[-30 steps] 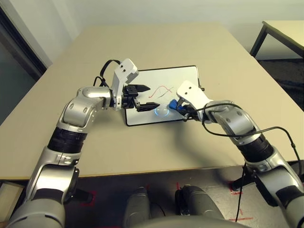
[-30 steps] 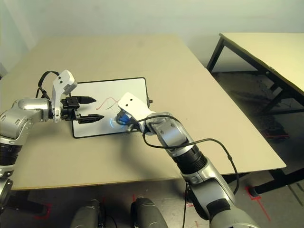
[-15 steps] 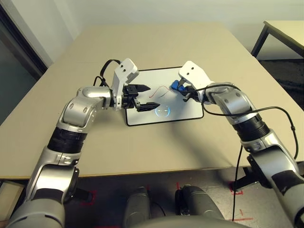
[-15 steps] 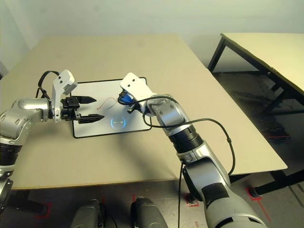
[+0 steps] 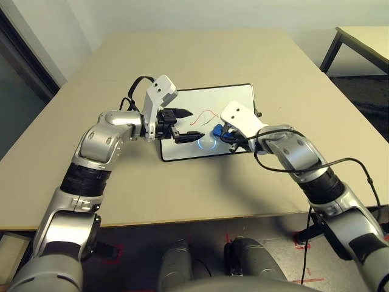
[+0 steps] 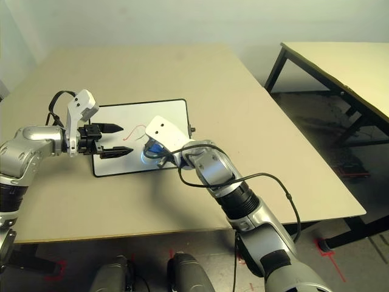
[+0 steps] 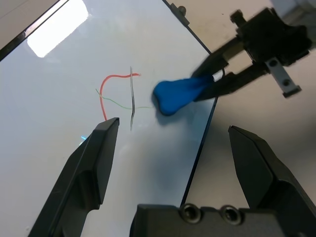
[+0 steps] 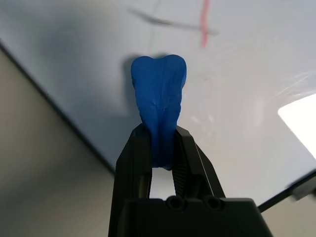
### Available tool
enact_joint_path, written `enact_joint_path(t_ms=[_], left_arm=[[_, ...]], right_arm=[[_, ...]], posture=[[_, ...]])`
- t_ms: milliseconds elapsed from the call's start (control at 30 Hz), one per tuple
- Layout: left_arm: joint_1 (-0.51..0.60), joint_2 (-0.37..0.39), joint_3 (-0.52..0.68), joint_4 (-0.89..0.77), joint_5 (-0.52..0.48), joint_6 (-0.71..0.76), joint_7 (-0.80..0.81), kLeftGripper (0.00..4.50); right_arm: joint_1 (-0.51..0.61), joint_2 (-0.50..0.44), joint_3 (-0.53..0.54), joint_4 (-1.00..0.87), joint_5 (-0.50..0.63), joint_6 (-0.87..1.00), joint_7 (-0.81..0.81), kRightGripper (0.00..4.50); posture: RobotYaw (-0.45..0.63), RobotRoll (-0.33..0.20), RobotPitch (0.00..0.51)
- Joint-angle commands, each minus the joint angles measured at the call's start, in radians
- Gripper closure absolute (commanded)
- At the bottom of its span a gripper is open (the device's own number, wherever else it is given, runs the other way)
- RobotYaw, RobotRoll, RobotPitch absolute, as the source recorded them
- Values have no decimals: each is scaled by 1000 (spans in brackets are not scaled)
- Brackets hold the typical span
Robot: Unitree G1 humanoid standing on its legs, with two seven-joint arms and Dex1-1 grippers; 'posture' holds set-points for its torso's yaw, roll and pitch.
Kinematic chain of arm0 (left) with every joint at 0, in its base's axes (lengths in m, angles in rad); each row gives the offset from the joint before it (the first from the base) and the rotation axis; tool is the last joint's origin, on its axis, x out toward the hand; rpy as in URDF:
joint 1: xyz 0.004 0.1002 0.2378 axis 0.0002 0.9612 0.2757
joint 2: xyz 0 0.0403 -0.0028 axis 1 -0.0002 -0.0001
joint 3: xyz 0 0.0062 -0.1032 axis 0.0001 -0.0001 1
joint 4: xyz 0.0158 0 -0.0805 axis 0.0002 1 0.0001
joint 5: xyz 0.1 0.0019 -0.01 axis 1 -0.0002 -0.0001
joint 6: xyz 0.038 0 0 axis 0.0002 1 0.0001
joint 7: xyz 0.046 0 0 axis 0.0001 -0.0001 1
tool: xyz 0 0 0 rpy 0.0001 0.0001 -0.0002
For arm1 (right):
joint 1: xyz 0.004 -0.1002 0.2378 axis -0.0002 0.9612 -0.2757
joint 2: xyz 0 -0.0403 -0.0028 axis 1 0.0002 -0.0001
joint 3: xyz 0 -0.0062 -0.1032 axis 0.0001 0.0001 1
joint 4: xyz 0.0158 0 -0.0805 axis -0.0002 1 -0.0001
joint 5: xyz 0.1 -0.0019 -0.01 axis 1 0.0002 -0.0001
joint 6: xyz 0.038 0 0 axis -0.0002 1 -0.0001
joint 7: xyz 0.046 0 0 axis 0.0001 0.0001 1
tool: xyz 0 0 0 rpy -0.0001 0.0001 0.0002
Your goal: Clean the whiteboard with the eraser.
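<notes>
In the centre of the left eye view, the right claw [image 8: 162, 148] is closed on the narrow end of the blue eraser [image 8: 159, 86], whose wider end points at the glossy whiteboard [image 5: 234, 96]. Its creased, pinched waist suggests something light, soft and squeezable, best gripped at that narrow end so the broad lobe can wipe. The left claw [image 5: 189, 125], just left of centre, stands wide open and empty. Smooth and stiff, the thin black-framed board may slide on the matte beige table [image 5: 121, 188]; its red squiggle [image 7: 102, 91] remains to be wiped.
</notes>
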Motion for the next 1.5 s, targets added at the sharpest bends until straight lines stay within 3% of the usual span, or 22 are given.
enact_joint_path(t_ms=[33, 233, 667, 1133, 1500], left_arm=[[-1, 10, -8, 11, 5, -2, -8, 0], [6, 40, -2, 15, 8, 7, -16, 0], [-6, 84, 17, 65, 14, -11, -17, 0], [1, 81, 17, 78, 19, -27, -17, 0], [-7, 85, 18, 96, 23, -35, -23, 0]], right_arm=[[-74, 7, -29, 111, -24, -62, -14, 3933], [-134, 14, -40, 205, -40, -128, -8, 3933], [27, 1, 61, -65, -32, 21, 41, 3933], [-171, 30, -13, 284, -81, -194, -1, 3934], [27, -5, 86, -64, -72, -16, 62, 3934]], posture=[[-50, 0, 24], [-47, 0, 25], [-41, 0, 26], [-32, 0, 24], [-40, 0, 18]])
